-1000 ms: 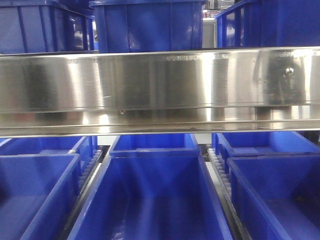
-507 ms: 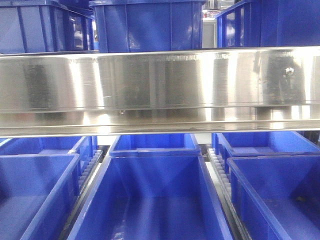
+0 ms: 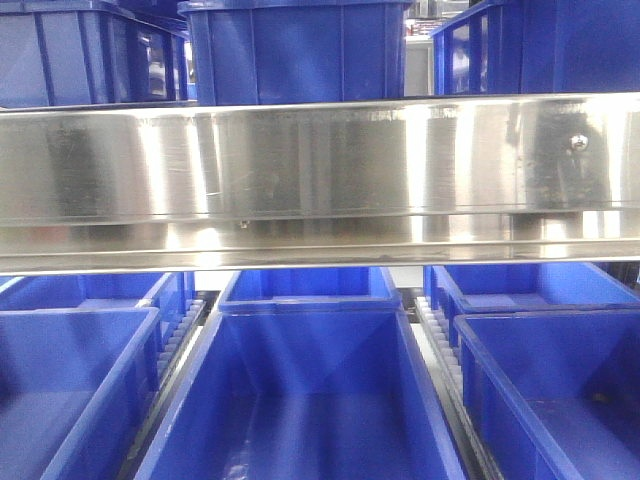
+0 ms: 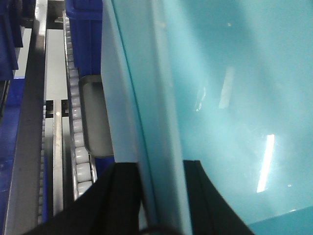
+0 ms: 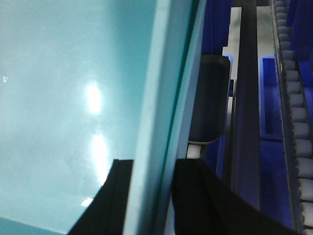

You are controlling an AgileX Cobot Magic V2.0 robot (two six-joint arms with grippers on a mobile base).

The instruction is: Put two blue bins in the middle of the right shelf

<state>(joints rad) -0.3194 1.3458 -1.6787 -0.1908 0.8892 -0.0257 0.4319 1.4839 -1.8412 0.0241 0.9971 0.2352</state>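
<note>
Stainless steel fills the middle of the front view, where the steel rack (image 3: 320, 170) shows one wide, shiny front rail running edge to edge, with a screw (image 3: 577, 143) near its right end. Dark blue bins (image 3: 300, 50) stand on the level above the rail. More of them sit open-topped on the level below, in three rows with roller tracks (image 3: 437, 335) between the rows.

From the left wrist camera, the pale blue bin (image 4: 234, 98) takes up most of the picture, its smooth wall and thick rim running from top to bottom. The left gripper (image 4: 164, 205) straddles that rim. One black finger (image 4: 117, 200) lies on the outside and the other on the inside of the wall, both close against it, so the jaws are pinching the rim. A grey rounded plate (image 4: 95, 117) sits just outside the rim, higher up, and I cannot tell what it belongs to. Beside it runs a roller track of the rack, with a dark blue bin beyond.

The right wrist camera shows much the same, mirrored. The right gripper (image 5: 151, 196) has one black finger on each side of the pale rim, pinched onto it. A darker rounded plate lies just outside the wall, and past it are a steel upright and rollers.

The pale bin hangs between the two grippers, next to the rack's roller tracks. I cannot tell whether it is one tub or two nested together.
</note>
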